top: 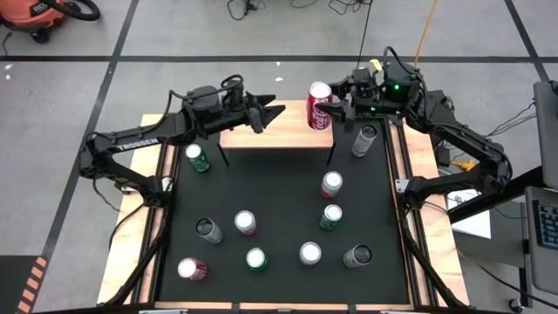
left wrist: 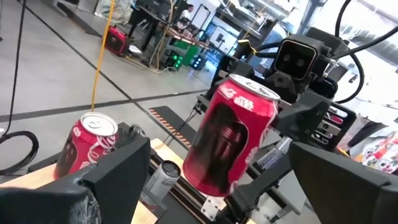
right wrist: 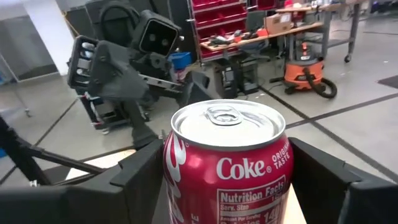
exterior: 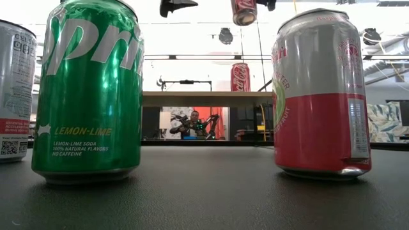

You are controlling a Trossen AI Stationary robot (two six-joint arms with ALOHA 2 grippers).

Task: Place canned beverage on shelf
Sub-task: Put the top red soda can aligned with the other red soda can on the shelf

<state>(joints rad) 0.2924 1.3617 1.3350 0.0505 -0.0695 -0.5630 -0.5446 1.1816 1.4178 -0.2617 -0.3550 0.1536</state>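
So the right gripper (top: pixel 336 106) has its jaws clamped on an upright Coke can (top: pixel 320 105), hanging above the shelf's (top: pixel 279 135) right end. Left gripper (top: pixel 272 113) gapes empty, facing it.

Fig. 1. Counts as I read them from my station: cans, twelve in all; ten bench cans (top: pixel 246 222) standing on the black bench (top: pixel 279 187), three of them green (top: pixel 197 158); one shelf can (exterior: pixel 240 76), red, on the shelf (top: pixel 275 137); one raised can (exterior: pixel 244 11), red, above it; shelves, one; arms, two, left arm (top: pixel 131 148) and right arm (top: pixel 471 144).
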